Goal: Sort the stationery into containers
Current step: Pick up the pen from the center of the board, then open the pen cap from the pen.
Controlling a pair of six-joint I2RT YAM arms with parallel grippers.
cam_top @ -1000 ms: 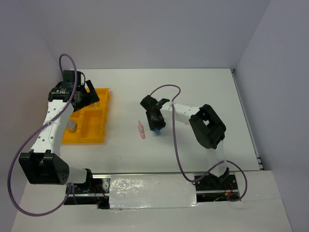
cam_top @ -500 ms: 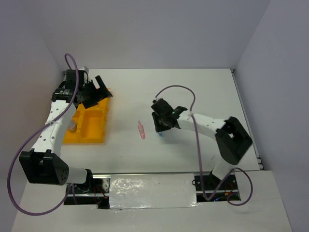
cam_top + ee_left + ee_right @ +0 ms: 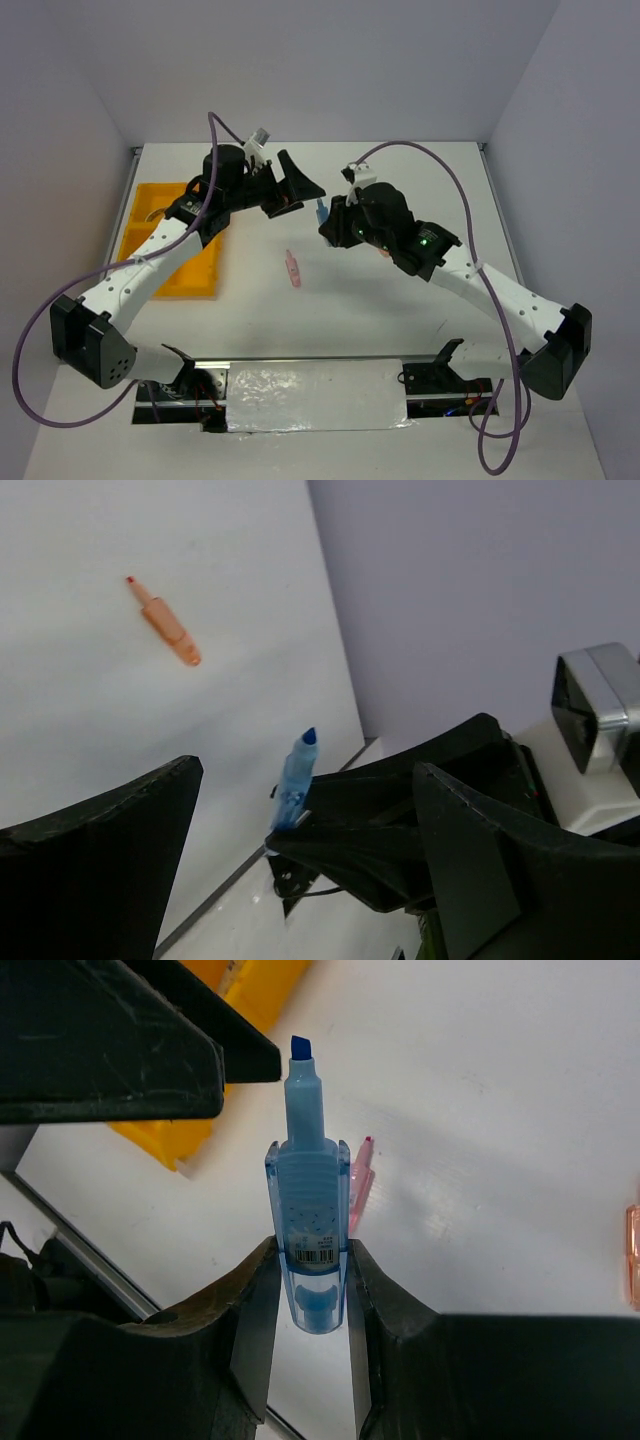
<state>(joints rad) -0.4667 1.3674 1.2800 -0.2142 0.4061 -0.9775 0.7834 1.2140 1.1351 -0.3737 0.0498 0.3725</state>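
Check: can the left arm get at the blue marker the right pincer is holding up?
Probably yes. The left pincer is open and faces the blue marker, whose tip sticks free of the right pincer; nothing lies between.

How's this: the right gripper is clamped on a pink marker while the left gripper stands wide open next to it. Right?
Not quite: the right wrist view shows the right gripper clamped on a blue marker, not a pink one. The left gripper does stand wide open next to it.
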